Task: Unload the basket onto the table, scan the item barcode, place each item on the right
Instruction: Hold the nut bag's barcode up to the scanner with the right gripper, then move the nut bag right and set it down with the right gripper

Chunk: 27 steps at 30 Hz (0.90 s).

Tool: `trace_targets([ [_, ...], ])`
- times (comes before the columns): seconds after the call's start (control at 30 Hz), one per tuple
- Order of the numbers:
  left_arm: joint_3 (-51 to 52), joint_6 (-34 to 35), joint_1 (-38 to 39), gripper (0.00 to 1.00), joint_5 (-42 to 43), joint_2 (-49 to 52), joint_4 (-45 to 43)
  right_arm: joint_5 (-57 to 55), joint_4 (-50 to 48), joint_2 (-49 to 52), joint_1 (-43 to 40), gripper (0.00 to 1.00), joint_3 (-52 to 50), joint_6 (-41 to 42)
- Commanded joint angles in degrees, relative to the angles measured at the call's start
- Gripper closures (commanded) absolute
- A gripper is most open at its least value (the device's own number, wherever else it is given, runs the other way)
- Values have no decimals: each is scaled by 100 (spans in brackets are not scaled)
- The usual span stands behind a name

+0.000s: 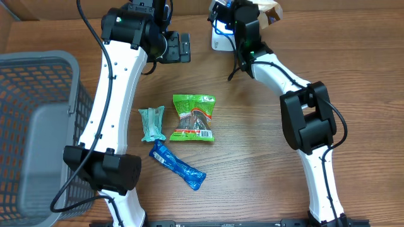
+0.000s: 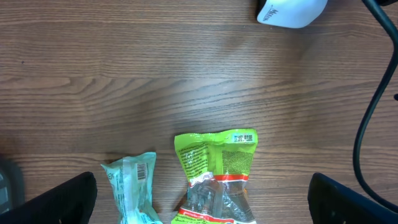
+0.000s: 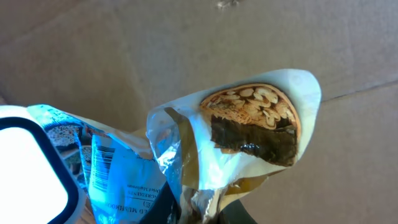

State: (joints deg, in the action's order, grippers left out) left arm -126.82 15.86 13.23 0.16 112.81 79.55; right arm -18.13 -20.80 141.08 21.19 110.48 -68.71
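My right gripper point(image 3: 208, 214) is shut on a crinkled white and tan snack packet point(image 3: 249, 124), held up in front of a cardboard wall. Its bluish-lit side carries a barcode point(image 3: 102, 163) next to the white scanner point(image 3: 28, 171). From overhead, the right gripper point(image 1: 243, 17) holds the packet point(image 1: 273, 11) at the table's far edge, just above the scanner point(image 1: 219, 41). My left gripper point(image 2: 202, 211) hangs open above the table with nothing between its fingers point(image 2: 56, 202). Overhead it point(image 1: 178, 47) sits left of the scanner.
A green snack packet point(image 1: 194, 117), a teal packet point(image 1: 152, 123) and a blue packet point(image 1: 177, 166) lie mid-table. A grey mesh basket point(image 1: 38, 126) stands at the left edge. Black cables point(image 2: 373, 118) run near the scanner point(image 2: 291, 11).
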Motion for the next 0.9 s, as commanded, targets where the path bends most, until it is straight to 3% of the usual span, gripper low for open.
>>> trace_targets([
  [0.0,-109,-109,-11,1,-39,-114,-7,181,162,17,15,96,96,-76],
  [0.5,-109,-109,-9,0,-39,-114,-7,-352,203,4,275,96,96,-76],
  [0.6,-109,-109,-11,0,-39,-114,-7,-367,688,-293,286,96,96,22],
  [0.73,-109,-109,-11,0,-39,-114,-7,-367,1836,-994,286,96,96,955],
  [0.87,-109,-109,-9,0,-39,-114,-7,151,3827,-2031,286,96,98,2782],
])
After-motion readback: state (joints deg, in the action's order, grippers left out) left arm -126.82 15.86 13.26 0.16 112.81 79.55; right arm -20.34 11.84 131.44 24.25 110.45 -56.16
